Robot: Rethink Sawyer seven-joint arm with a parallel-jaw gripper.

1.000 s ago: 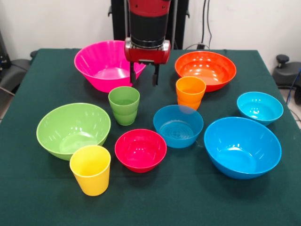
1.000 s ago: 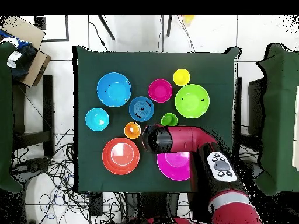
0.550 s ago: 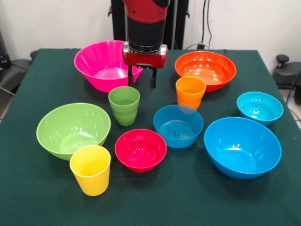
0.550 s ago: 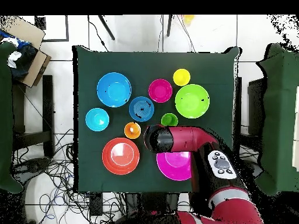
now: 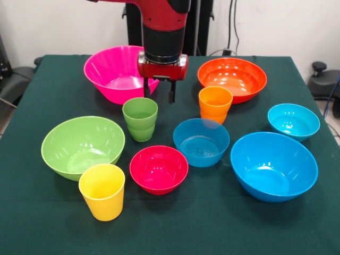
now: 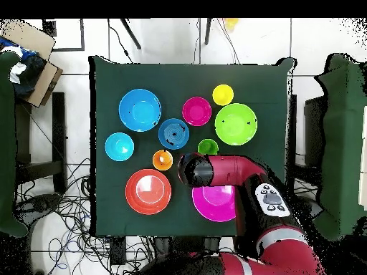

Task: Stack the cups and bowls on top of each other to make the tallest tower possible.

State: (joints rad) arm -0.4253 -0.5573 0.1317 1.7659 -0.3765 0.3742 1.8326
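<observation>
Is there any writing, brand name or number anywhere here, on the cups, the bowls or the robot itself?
None that can be read.
Cups and bowls: plain coloured plastic, no print; the middle blue bowl shows only faint moulded marks on its floor, too small to read.
Robot arm: a grey panel with dark buttons in the overhead view, any marks on it too small to read.
Gripper: no label visible.
Table cloth: plain dark green.

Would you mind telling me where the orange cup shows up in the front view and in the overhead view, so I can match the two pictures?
Front view: the orange cup stands right of centre, just in front of the large orange bowl.
Overhead view: the orange cup sits left of centre, just above the large orange bowl.
Shared landmark: the large orange bowl, the cup's close neighbour in both views.
</observation>
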